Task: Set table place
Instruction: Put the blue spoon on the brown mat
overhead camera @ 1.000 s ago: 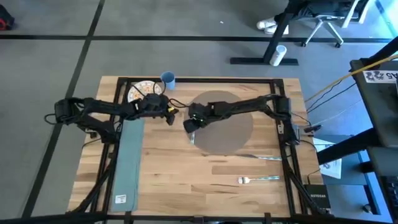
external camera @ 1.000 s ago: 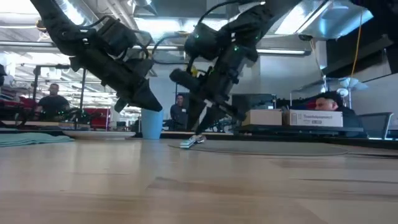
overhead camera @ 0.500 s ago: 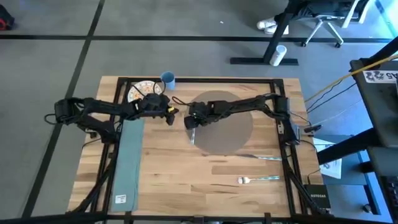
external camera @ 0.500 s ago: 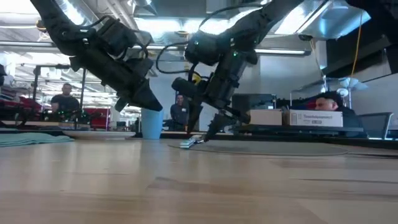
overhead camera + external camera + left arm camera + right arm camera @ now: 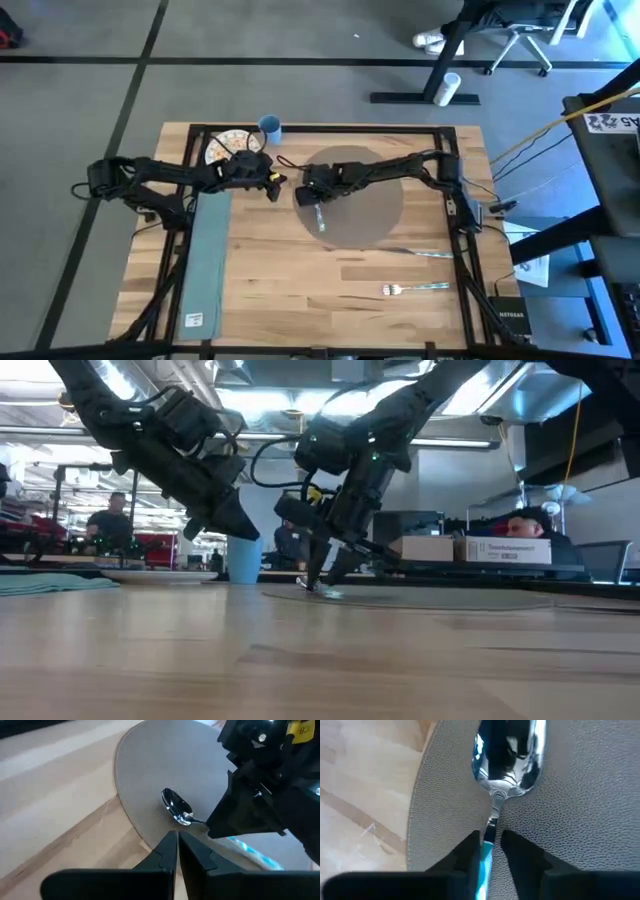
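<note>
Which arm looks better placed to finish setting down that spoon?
The right. Its gripper is slightly open around the spoon, whose bowl lies over the placemat. The left gripper hangs shut beside the placemat, holding nothing.

— Where is the right gripper [image 5: 312, 196] pointing now?
— It is reaching toward nine o'clock, fingers [image 5: 520, 851] apart around a thin handle.
— And the left gripper [image 5: 272, 181]?
— It is hovering, pointing to three o'clock, with its fingers [image 5: 167, 851] pressed together.
</note>
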